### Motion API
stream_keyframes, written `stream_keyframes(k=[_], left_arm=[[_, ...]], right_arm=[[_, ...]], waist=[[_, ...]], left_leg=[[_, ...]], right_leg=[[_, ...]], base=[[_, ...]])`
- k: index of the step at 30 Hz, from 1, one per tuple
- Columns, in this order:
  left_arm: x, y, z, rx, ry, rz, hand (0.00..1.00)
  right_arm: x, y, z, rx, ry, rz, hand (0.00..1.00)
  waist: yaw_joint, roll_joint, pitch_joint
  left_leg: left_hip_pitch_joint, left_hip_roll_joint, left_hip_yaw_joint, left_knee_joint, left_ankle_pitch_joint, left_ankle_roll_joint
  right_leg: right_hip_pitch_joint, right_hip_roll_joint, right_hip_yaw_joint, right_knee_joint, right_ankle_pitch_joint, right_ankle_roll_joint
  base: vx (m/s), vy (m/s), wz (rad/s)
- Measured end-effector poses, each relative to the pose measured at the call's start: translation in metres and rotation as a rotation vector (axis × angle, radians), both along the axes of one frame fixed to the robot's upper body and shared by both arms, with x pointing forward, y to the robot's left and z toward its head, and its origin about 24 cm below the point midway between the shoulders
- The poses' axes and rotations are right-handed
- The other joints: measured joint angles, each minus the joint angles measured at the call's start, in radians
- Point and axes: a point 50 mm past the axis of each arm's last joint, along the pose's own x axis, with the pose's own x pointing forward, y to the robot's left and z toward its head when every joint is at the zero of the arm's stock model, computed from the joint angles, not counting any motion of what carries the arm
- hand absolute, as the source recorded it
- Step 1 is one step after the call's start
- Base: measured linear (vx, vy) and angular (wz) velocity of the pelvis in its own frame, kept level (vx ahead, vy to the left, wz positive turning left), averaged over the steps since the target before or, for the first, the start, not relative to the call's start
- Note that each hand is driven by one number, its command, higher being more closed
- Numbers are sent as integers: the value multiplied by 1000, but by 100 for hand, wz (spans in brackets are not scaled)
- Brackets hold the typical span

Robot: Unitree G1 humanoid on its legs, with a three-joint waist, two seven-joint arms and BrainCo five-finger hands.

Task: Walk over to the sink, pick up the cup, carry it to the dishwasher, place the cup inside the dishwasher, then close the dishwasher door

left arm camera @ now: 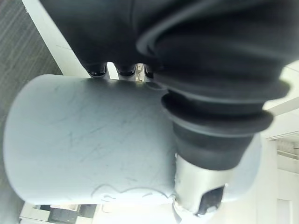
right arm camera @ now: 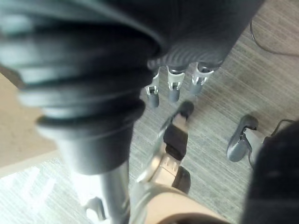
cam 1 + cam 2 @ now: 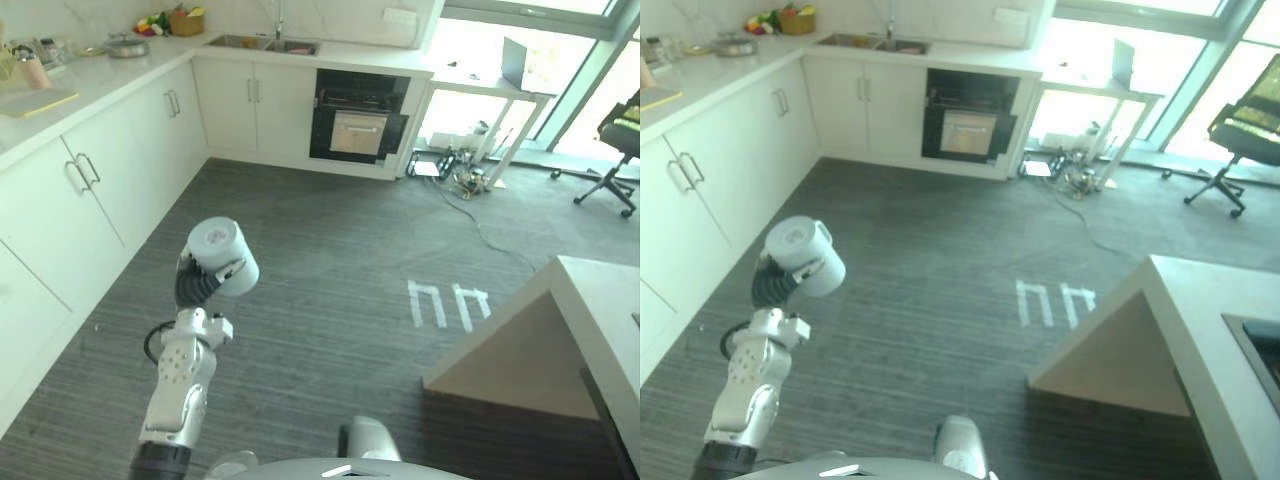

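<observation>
My left hand (image 3: 200, 280) is raised over the grey floor with its fingers and thumb curled round a white cup (image 3: 222, 255), which lies tilted with its base towards me. In the left wrist view the cup (image 1: 84, 154) sits against the palm, with the thumb (image 1: 205, 196) across it. The sink (image 3: 262, 44) is set in the far counter. Right of it, under the counter, stands the black dishwasher (image 3: 358, 125), its door tipped partly open and a rack showing above. My right hand (image 2: 173, 88) hangs over the floor with its fingers relaxed and nothing in them.
White cabinets (image 3: 90, 190) run along the left and the far wall. A pale island counter (image 3: 560, 340) juts in at the right. A desk with a laptop (image 3: 515, 65), loose cables (image 3: 470, 185) and an office chair (image 3: 620, 140) stand past the dishwasher.
</observation>
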Motion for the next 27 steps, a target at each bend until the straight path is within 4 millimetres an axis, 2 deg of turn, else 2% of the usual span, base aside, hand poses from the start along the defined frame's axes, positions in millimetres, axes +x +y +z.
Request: stream_keyframes(k=[1,2,3,4,6,7,8,9,10,11,12,13,14,15,17,18,19,20,21,22,23,24,25,26,27], left_arm=[[2,-8,8,-6,-32,-30,100],[4,-18,16,-8,-67,-63,100],[5,-28,24,-6,-101,-103,100],[6,-31,25,-6,-106,-116,100],[4,-35,26,-7,-103,-136,100],[3,-35,26,-14,-100,-130,100],[2,-37,23,-27,-83,-133,100],[0,-39,19,-36,-61,-141,100],[-2,-40,17,-41,-51,-149,100],[-3,-40,17,-40,-48,-155,100],[-5,-42,13,-43,-34,-166,100],[-6,-43,13,-46,-34,-168,100],[-7,-46,16,-64,-47,-169,100],[-9,-47,20,-88,-62,-161,100],[-11,-46,24,-112,-78,-142,100],[-12,-45,23,-112,-76,-137,100],[-13,-42,21,-114,-69,-126,100],[-15,-37,18,-111,-57,-105,100],[-16,-33,16,-108,-49,-88,100],[-18,-24,12,-93,-38,-59,100],[-20,-20,10,-83,-32,-46,100],[-21,-19,10,-82,-29,-43,100],[-23,-19,7,-77,-20,-38,100],[-26,-19,4,-72,-7,-33,100],[-27,-18,2,-71,-1,-29,100]], right_arm=[[-4,3,0,7,-4,-7,0],[-7,3,0,12,-5,-12,0],[-9,4,1,12,-8,-6,0],[-10,5,1,14,-5,3,0],[-24,13,0,49,45,12,0],[-27,15,0,64,63,13,0],[-32,13,1,64,76,0,0],[-38,4,2,42,91,11,0],[-41,-2,3,28,100,25,0],[-39,-2,3,27,99,34,0],[-40,-2,3,30,107,33,0],[-40,-3,3,30,110,30,0],[-43,-5,4,25,116,26,0],[-44,-11,5,12,111,34,0],[-46,-19,6,-21,108,49,0],[-46,-20,7,-27,105,65,0],[-45,-23,7,-35,98,71,0],[-38,-29,8,-51,73,82,0],[-30,-31,8,-57,48,82,0],[-8,-30,7,-63,-14,103,0],[14,-29,8,-68,-78,142,0],[23,-28,9,-74,-110,166,0],[35,-24,11,-79,-153,205,0],[46,-18,12,-70,-184,235,0],[48,-16,12,-65,-189,242,0]], waist=[[-1,1,0],[0,8,0],[-1,16,1],[-4,17,2],[-12,4,-10],[-8,16,-14],[-9,35,-32],[-13,68,-55],[-16,89,-75],[-19,87,-76],[-23,82,-78],[-20,85,-74],[-21,97,-70],[-11,114,-74],[5,133,-74],[7,133,-74],[16,130,-75],[38,123,-76],[48,118,-77],[62,104,-77],[63,90,-76],[63,84,-74],[70,76,-71],[88,74,-70],[95,73,-71]], left_leg=[[16,1,-13,-16,0,2],[29,5,-21,-18,-12,1],[48,10,-32,-2,-49,-9],[63,11,-41,9,-69,-14],[114,8,-68,70,-156,-49],[132,19,-73,91,-195,-64],[157,46,-90,90,-229,-79],[173,82,-90,65,-242,-78],[184,101,-87,44,-222,-87],[184,101,-84,69,-190,-83],[134,106,-71,216,-129,-35],[100,121,-62,314,-92,-54],[-1,164,-60,542,27,-109],[-107,228,-48,748,173,-90],[-214,304,-8,937,161,-56],[-247,315,2,957,144,-40],[-306,308,24,934,93,-21],[-340,281,53,811,47,-27],[-350,261,68,719,27,-35],[-355,213,90,495,12,-44],[-352,168,98,260,39,-55],[-352,148,99,163,66,-58],[-361,114,98,-7,128,-74],[-380,106,101,-89,183,-97],[-376,101,105,-96,227,-109]], right_leg=[[-3,29,-3,-166,39,3],[-4,57,9,-340,104,-1],[-1,70,13,-472,154,3],[1,69,11,-478,165,0],[32,48,3,-409,181,-46],[22,50,-6,-354,245,-63],[6,60,-28,-273,258,-67],[-6,80,-50,-227,199,-69],[-16,91,-68,-196,154,-75],[-13,87,-76,-172,124,-80],[16,82,-83,-151,76,-76],[37,88,-88,-152,53,-83],[82,106,-107,-162,15,-93],[130,142,-111,-182,-11,-105],[215,182,-108,-213,-49,-114],[247,187,-105,-227,-61,-116],[301,191,-93,-263,-74,-119],[338,186,-61,-304,-71,-126],[350,182,-39,-324,-70,-126],[371,167,-1,-357,-62,-113],[400,152,25,-389,-57,-92],[418,144,32,-404,-59,-86],[451,130,52,-433,-63,-71],[478,125,76,-448,-80,-47],[494,124,91,-461,-89,-35]], base=[[311,-55,41],[464,-93,41],[411,-95,34],[478,-132,34],[463,-149,35],[519,-194,36],[596,-221,26],[470,-173,36],[384,-127,30],[470,-202,32],[461,-215,23],[536,-253,28],[433,-169,18],[447,-138,8],[430,-70,-14],[493,-64,-11],[477,-42,-35],[465,-13,-57],[518,70,-99],[533,125,-93],[551,151,-77],[494,178,-46],[484,210,-49],[479,224,-55],[482,240,-60]])
